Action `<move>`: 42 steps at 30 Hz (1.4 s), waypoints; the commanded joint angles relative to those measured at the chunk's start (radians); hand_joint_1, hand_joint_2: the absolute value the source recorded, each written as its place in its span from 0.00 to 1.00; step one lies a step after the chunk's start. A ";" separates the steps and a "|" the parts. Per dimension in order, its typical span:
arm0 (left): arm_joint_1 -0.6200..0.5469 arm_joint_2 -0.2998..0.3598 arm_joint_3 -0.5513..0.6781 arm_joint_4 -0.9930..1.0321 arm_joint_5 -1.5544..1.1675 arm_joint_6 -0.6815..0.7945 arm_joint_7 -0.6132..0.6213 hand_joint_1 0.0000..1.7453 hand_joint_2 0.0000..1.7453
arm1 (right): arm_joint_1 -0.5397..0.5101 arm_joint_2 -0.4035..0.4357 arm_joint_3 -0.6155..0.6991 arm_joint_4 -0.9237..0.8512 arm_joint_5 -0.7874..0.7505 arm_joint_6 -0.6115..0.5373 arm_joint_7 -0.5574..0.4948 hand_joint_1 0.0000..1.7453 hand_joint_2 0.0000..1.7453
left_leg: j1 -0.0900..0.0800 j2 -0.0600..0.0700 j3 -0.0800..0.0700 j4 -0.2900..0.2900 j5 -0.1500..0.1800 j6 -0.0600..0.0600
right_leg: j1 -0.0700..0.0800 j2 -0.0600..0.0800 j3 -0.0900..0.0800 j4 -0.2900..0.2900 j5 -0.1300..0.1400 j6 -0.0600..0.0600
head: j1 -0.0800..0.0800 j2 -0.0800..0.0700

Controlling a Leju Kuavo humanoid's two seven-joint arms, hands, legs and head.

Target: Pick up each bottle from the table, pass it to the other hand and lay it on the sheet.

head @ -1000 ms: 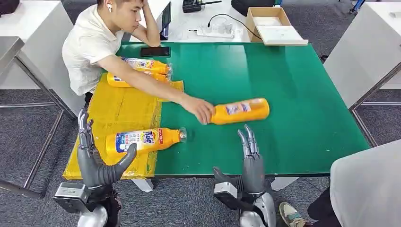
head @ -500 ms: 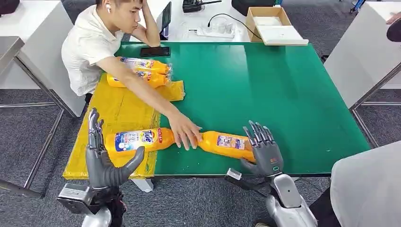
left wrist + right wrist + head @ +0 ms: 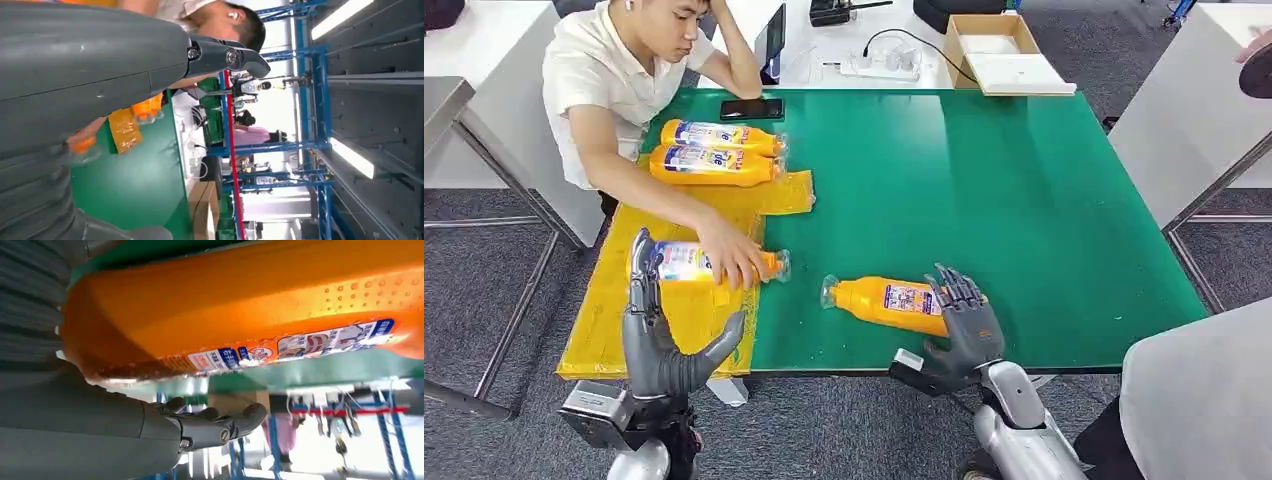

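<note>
- Orange bottle point(image 3: 889, 301) lies on its side on the green table point(image 3: 1044, 200), near front edge, cap toward the yellow sheet point(image 3: 674, 235).
- Right hand point(image 3: 964, 318) at its base end, fingers spread open; not wrapped round it yet.
- Tip: close round the body, lift level, then pass across.
- Left hand point(image 3: 659, 325) waits upright, fingers apart, nothing in it.
- Person's hand point(image 3: 732, 262) on a sheet bottle point(image 3: 686, 262) (two more point(image 3: 714, 150) lie further back).
- Cardboard box point(image 3: 994, 50) open; contents unclear.
</note>
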 commanded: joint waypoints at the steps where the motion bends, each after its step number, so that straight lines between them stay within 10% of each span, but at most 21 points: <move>1: -0.031 0.002 -0.027 0.067 0.030 -0.032 0.044 0.00 1.00 | -0.104 0.017 0.138 0.116 0.017 0.089 0.119 0.00 1.00 | 0.001 0.003 0.004 -0.001 -0.001 -0.002 | 0.001 0.001 0.003 -0.001 0.000 -0.002 | 0.000 0.000; 17: -0.008 -0.008 -0.002 0.088 0.067 -0.142 0.176 0.00 1.00 | -0.100 0.014 0.212 0.000 0.025 0.230 0.288 0.00 1.00 | 0.000 0.002 0.004 -0.001 0.000 -0.001 | 0.000 0.001 0.003 -0.001 0.000 -0.001 | 0.000 0.000; 24: 0.004 0.009 0.029 0.137 0.287 -0.359 0.344 0.00 1.00 | -0.089 -0.056 0.279 -0.046 -0.010 0.354 0.341 0.00 1.00 | 0.000 0.001 0.005 -0.002 0.000 -0.001 | 0.000 -0.001 0.004 -0.001 0.000 -0.002 | 0.000 0.000; 42: 0.027 0.021 0.042 0.118 0.286 -0.327 0.398 0.00 1.00 | -0.020 -0.238 0.324 -0.171 -0.045 0.473 0.456 0.00 1.00 | 0.000 -0.002 0.007 -0.002 0.000 -0.001 | 0.001 -0.003 0.007 -0.003 -0.001 -0.002 | 0.000 0.000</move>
